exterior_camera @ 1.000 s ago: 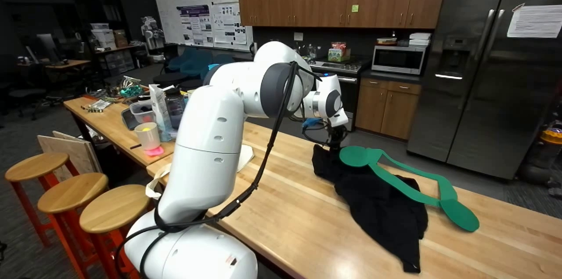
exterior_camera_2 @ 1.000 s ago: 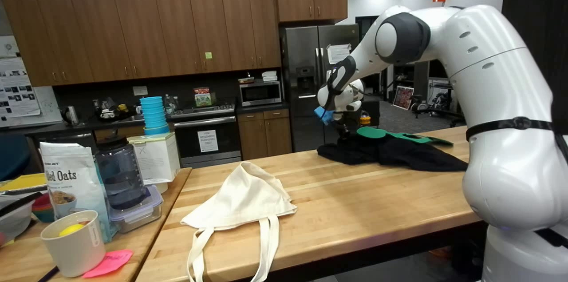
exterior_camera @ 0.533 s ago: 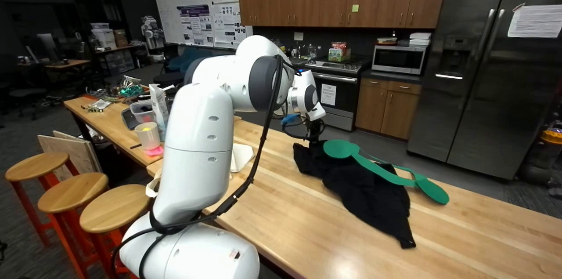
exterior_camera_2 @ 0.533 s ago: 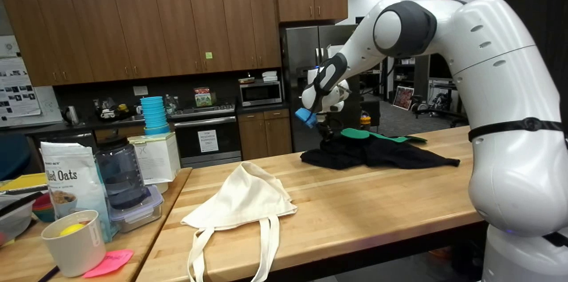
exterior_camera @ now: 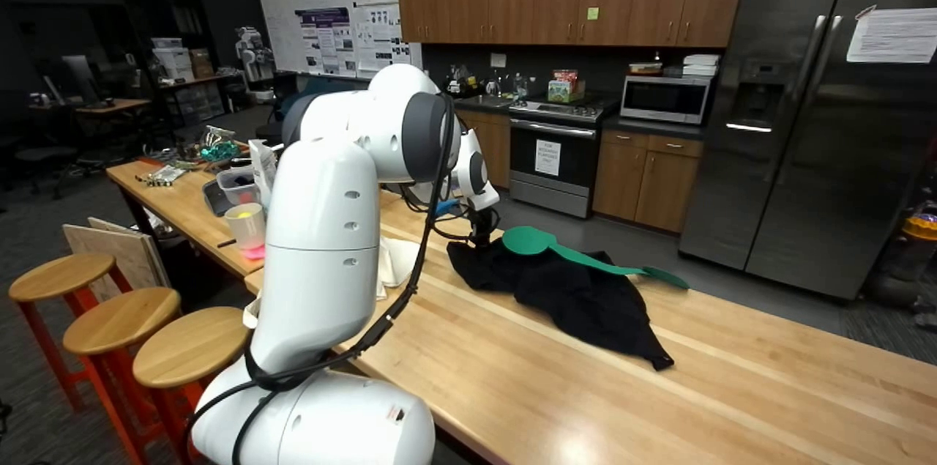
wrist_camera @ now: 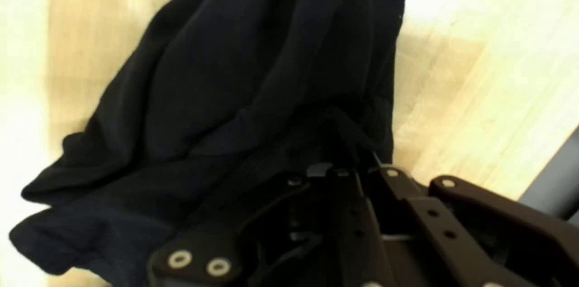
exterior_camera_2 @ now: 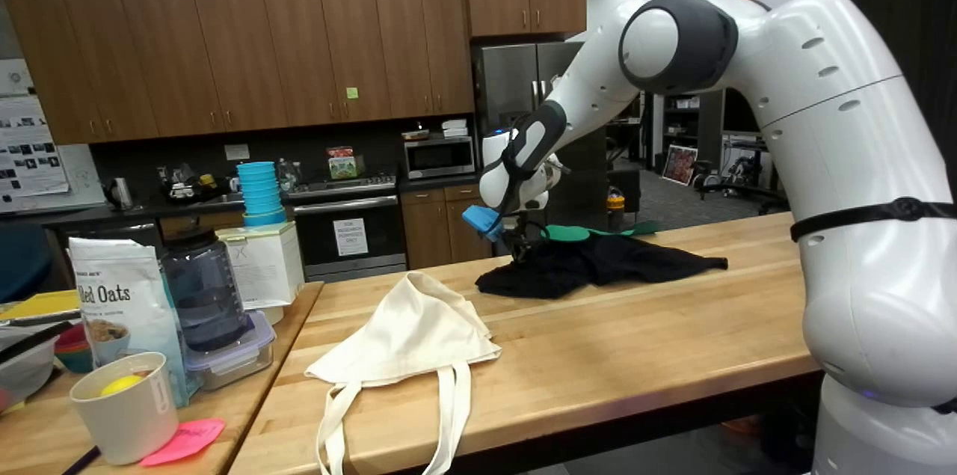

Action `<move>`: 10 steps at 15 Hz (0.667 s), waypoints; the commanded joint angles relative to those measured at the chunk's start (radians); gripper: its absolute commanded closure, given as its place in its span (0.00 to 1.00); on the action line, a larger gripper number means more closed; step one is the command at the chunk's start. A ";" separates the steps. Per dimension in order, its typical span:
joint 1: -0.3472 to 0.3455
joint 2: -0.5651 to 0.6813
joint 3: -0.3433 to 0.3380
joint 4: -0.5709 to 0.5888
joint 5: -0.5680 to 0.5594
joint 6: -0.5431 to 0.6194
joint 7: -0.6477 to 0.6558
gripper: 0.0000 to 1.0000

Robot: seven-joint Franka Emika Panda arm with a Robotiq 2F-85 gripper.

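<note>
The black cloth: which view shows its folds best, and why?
The wrist view: the black cloth looks largest there, with clear folds, though the frame cuts it off. Both exterior views show it smaller, on the table, its folds hard to make out.

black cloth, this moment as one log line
gripper: closed on black cloth | cloth: rumpled on wooden table | also: cream tote bag

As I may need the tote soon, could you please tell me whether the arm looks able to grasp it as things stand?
Probably not yet: the gripper looks shut on the black cloth, so it would likely need to let go first. The tote itself lies uncovered on the table.
</note>
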 commanded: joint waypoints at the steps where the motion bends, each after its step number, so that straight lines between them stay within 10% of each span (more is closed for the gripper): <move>1: 0.042 -0.033 -0.004 -0.073 -0.092 0.038 0.072 0.98; 10: 0.185 -0.044 0.018 -0.080 -0.416 0.119 0.397 0.98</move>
